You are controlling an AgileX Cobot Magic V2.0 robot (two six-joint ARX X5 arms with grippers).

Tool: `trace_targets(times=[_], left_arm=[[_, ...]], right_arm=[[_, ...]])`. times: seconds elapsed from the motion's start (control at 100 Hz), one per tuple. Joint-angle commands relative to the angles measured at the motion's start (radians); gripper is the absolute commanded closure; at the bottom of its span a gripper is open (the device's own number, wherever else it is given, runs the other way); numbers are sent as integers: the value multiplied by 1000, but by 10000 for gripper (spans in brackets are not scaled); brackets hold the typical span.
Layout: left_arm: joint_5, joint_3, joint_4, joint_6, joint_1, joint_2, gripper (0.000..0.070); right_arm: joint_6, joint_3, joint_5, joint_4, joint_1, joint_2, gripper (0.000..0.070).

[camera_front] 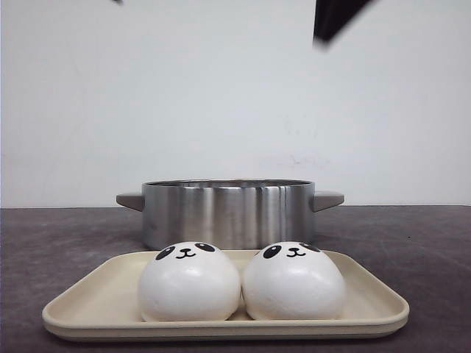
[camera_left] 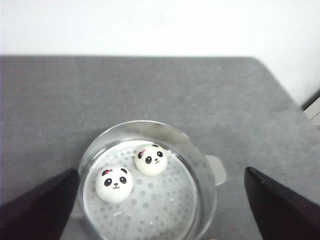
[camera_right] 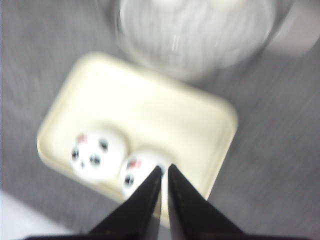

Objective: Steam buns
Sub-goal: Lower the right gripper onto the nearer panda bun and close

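Observation:
Two white panda-faced buns (camera_front: 189,282) (camera_front: 294,281) sit side by side on a cream tray (camera_front: 81,309) at the table's front. They also show, blurred, in the right wrist view (camera_right: 96,155) (camera_right: 137,172). Two more buns (camera_left: 114,183) (camera_left: 151,159) lie on the perforated rack inside the steel pot (camera_front: 228,212), which shows from above in the left wrist view (camera_left: 205,200). My left gripper (camera_left: 160,210) is open and empty high above the pot. My right gripper (camera_right: 164,169) is shut and empty, high above the tray over one bun.
The pot stands just behind the tray, with a grey handle (camera_front: 327,199) on each side. The dark grey table (camera_front: 427,243) ends at a white wall. A table corner (camera_left: 260,62) shows in the left wrist view.

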Motion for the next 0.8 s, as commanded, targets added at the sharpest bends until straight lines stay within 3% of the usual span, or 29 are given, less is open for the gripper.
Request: trace_targets(times=[0.0, 0.06, 0.18, 0.24, 0.44, 0.79], left_arm=[[1, 16, -20, 29, -6, -48, 67], [1, 16, -40, 33, -6, -99, 67], [1, 16, -62, 31, -6, -180, 67], [1, 16, -68, 31, -6, -210, 67], [1, 16, -84, 32, -6, -258, 67], [9, 16, -121, 28, -6, -259, 67]], right_arm=[[79, -19, -23, 11, 26, 31, 684], [93, -40, -29, 13, 41, 57, 630], [104, -45, -29, 26, 80, 112, 281], [104, -45, -30, 49, 98, 135, 173], [127, -45, -55, 62, 119, 227, 161], [129, -45, 6, 73, 110, 381, 165]])
